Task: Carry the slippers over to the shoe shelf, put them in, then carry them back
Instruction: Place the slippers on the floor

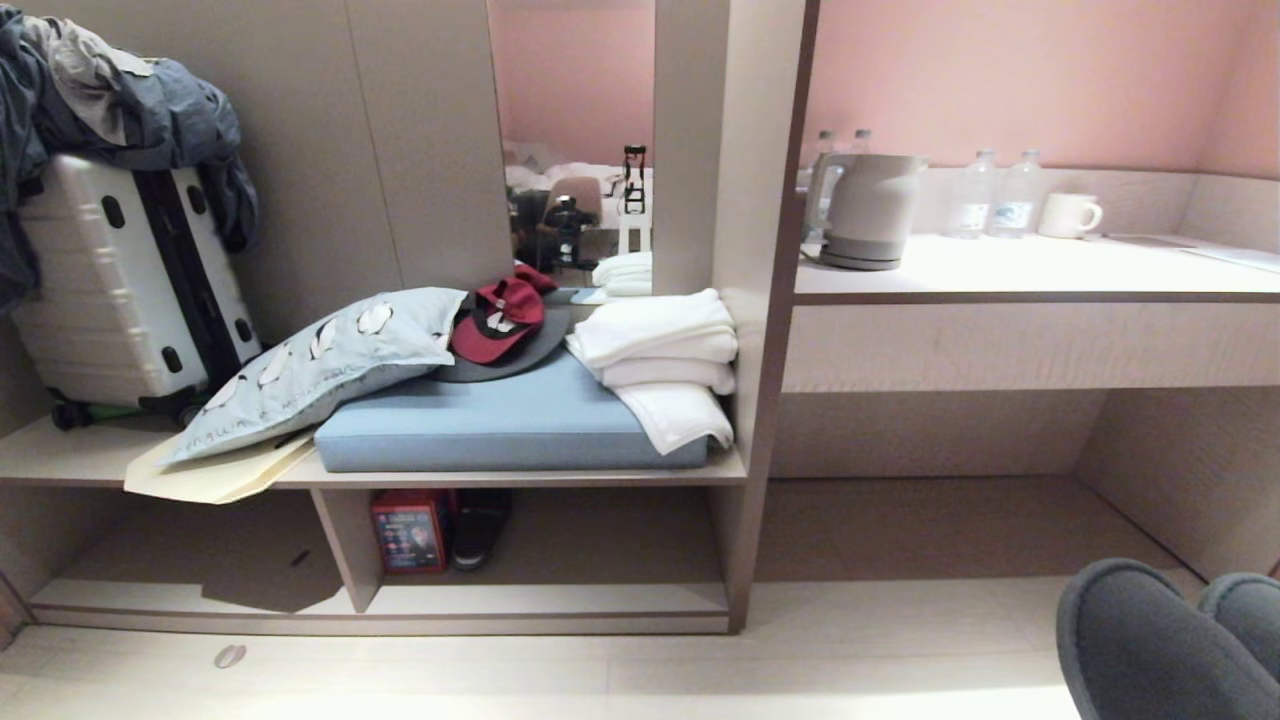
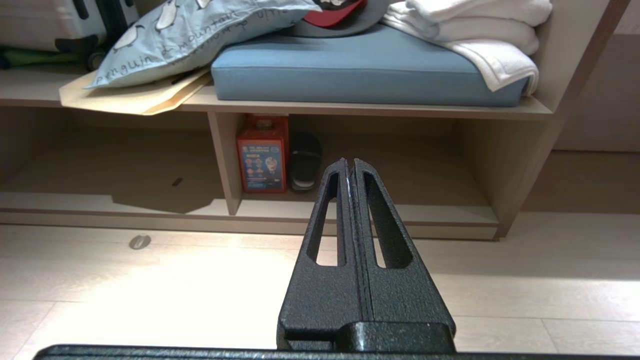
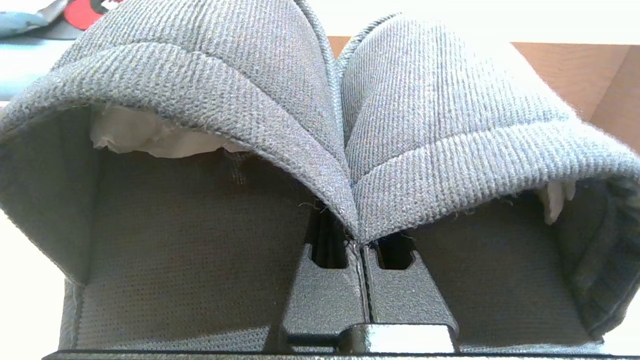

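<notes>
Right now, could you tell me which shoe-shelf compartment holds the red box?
The right compartment of the shoe shelf: the red box stands against its divider, beside a black shoe.

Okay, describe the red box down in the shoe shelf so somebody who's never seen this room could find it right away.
Start at the long blue cushion on the bench; the shoe shelf is the low cubby under it. The red box stands upright at the cubby's left end, against the slanted divider. It is the only red thing down there; the black shoe beside it is dark and lower.

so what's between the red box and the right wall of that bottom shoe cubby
A lone black shoe stands right beside the red box; from there to the right wall the shoe shelf shows only bare board. The left wrist view shows it best.
</notes>
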You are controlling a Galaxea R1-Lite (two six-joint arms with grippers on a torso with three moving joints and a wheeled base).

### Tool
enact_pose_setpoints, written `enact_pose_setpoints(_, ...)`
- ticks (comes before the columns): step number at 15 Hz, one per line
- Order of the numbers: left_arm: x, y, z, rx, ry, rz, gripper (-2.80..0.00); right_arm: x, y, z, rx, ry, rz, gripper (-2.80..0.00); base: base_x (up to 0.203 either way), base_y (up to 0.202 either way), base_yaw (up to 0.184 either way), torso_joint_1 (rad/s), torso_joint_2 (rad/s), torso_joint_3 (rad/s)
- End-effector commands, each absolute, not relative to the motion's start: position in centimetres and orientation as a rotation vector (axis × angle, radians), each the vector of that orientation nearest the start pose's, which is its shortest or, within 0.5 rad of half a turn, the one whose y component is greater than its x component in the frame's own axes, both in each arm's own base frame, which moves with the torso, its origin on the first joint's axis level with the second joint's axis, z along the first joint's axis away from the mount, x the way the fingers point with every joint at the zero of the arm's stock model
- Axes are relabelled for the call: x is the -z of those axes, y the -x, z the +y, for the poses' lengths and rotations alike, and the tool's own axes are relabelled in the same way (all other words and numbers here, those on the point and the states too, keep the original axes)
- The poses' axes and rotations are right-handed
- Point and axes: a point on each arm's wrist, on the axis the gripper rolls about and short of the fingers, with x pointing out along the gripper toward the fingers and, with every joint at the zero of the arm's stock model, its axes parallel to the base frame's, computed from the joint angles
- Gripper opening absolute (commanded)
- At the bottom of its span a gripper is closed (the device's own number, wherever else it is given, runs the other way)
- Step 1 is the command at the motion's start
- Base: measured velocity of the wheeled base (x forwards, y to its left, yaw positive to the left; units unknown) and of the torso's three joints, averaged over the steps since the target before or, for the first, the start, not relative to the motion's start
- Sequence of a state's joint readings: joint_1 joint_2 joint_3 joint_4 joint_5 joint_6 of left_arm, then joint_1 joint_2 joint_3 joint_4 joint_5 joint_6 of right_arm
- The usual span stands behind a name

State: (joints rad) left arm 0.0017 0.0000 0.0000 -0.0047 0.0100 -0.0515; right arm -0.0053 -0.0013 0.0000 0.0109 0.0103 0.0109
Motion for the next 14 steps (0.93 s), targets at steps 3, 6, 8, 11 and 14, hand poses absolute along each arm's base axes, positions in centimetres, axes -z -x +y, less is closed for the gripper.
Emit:
enact_pose_setpoints(3,-7.60,2.28,0.02,-0.012,0.052,-0.005,-2.80,-7.44,2.28,0.04,-0.005,-0.011,0.011,-2.80,0.000,-0.021,0.001,0.001,0.00,0.002)
enact_pose_setpoints(6,-7.60,2.28,0.02,-0.012,0.052,-0.005,-2.80,-7.44,2.28,0.04,-0.005,-0.011,0.011,-2.80,0.000,0.000,0.000,0.000,0.00,0.000)
enact_pose_setpoints(8,-7.60,2.28,0.02,-0.012,0.051,-0.005,-2.80,-7.44,2.28,0.04,-0.005,-0.011,0.011,-2.80,0.000,0.000,0.000,0.000,0.00,0.000)
enact_pose_setpoints(11,-7.60,2.28,0.02,-0.012,0.052,-0.005,-2.80,-7.44,2.28,0.04,-0.005,-0.011,0.011,-2.80,0.000,0.000,0.000,0.000,0.00,0.000)
enact_pose_setpoints(14,-7.56,2.26,0.02,-0.012,0.051,-0.002,-2.80,-7.44,2.28,0.03,-0.006,-0.011,0.011,-2.80,0.000,0.000,0.000,0.000,0.00,0.000)
